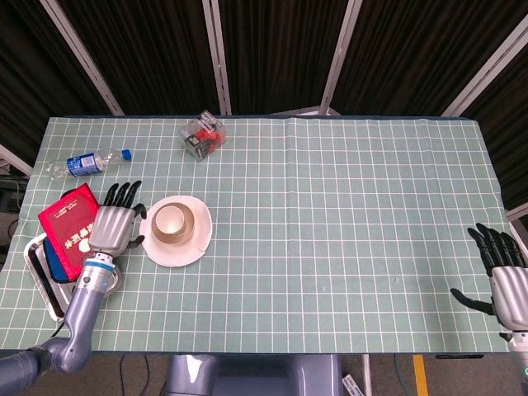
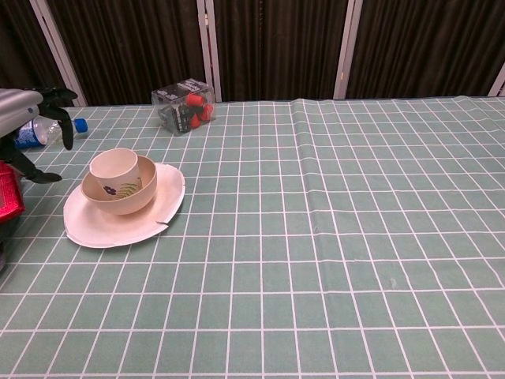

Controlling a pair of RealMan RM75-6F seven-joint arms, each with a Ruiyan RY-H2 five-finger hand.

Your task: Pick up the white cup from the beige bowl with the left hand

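The white cup (image 1: 169, 219) (image 2: 114, 168) stands upright inside the beige bowl (image 1: 185, 229) (image 2: 139, 192), which sits on a white plate (image 1: 191, 249) (image 2: 110, 225) on the left half of the table. My left hand (image 1: 114, 224) (image 2: 24, 118) hovers just left of the plate, fingers spread, holding nothing and not touching the cup. My right hand (image 1: 505, 276) is at the table's right front corner, fingers spread and empty; the chest view does not show it.
A red booklet (image 1: 69, 227) lies over a metal tray (image 1: 45, 280) at the left edge, beside my left arm. A water bottle (image 1: 82, 162) lies behind it. A clear box with red items (image 1: 203, 134) (image 2: 183, 105) stands at the back.
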